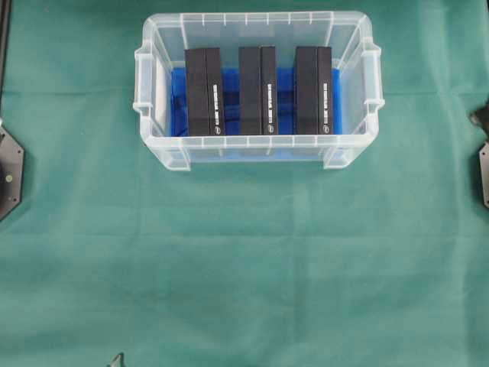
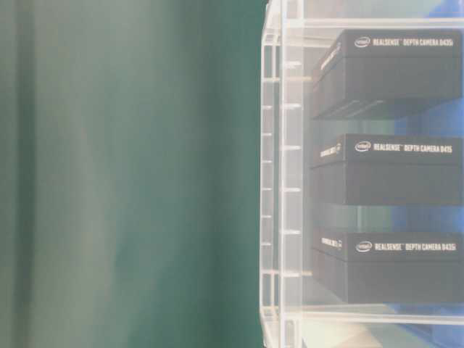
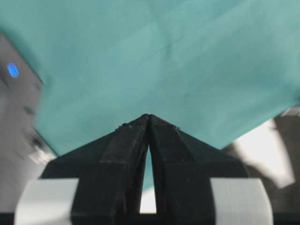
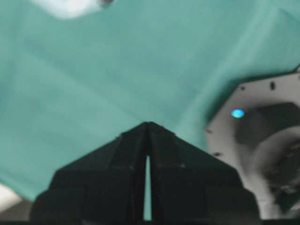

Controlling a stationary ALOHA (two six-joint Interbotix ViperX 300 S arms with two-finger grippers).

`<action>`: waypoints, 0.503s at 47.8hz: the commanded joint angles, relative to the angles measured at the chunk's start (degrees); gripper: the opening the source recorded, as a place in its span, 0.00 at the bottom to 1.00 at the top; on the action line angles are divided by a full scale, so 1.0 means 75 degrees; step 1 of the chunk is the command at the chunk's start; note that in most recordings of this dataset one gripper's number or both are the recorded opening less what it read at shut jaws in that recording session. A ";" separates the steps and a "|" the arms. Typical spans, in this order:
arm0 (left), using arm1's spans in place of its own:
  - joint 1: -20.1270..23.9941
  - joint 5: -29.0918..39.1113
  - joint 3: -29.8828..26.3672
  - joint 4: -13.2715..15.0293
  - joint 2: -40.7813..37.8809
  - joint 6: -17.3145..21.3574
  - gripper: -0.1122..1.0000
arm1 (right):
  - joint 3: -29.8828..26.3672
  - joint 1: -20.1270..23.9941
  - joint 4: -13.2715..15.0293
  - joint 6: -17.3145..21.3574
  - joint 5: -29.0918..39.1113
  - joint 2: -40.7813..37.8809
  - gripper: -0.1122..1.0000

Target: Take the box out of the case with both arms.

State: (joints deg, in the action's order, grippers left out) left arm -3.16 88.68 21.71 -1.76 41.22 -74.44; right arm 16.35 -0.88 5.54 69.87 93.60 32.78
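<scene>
Covering the whole bench (image 1: 244, 275) is a green cloth, and the case (image 1: 157, 84) sits on it at the far middle in the overhead view, well apart from both arm bases at the side edges. Inside the case, on a blue sheet (image 1: 177, 99), stand three black boxes in a row: the left box (image 1: 203, 92), the middle box (image 1: 257, 90) and the right box (image 1: 313, 90), each apart from its neighbour with a strip of blue between. The table-level view shows the same three through the clear wall, each with white print on its face. None is lifted yet; the task looks to be at its very start, with the reach still to come. The left pincer (image 3: 148, 117) has its tips pressed together over bare cloth, holding nothing, and the right pincer (image 4: 148, 124) is likewise closed and empty, with only cloth and an arm base in its view. To do the reach well, I judge both pincers should first spread, then come down over the rim from above, one at each end of a single box, so the tips clear the case wall and the neighbouring boxes. Gripping the two ends evenly and lifting straight up should keep the box level and the light case from tipping or being dragged along.
</scene>
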 commanded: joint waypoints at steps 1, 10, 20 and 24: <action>0.0012 0.0152 -0.0199 -0.0035 -0.0059 -0.0855 0.10 | -0.0141 -0.0012 0.0070 0.0809 0.0000 -0.0023 0.10; 0.0023 0.0457 -0.0199 -0.0141 -0.0176 -0.1617 0.10 | -0.0105 -0.0012 0.0082 0.1805 -0.0012 -0.0035 0.10; 0.0070 0.0480 -0.0223 -0.0141 -0.0258 -0.1582 0.10 | -0.0129 -0.0012 0.0082 0.1840 0.0012 -0.0047 0.10; 0.0223 0.0492 -0.0223 -0.0152 -0.0246 -0.1512 0.10 | -0.0105 -0.0070 0.0188 0.1793 -0.0047 -0.0070 0.10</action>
State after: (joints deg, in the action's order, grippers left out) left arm -2.64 92.29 21.53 -2.55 39.46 -86.13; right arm 16.35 -0.97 6.24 83.14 93.69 32.26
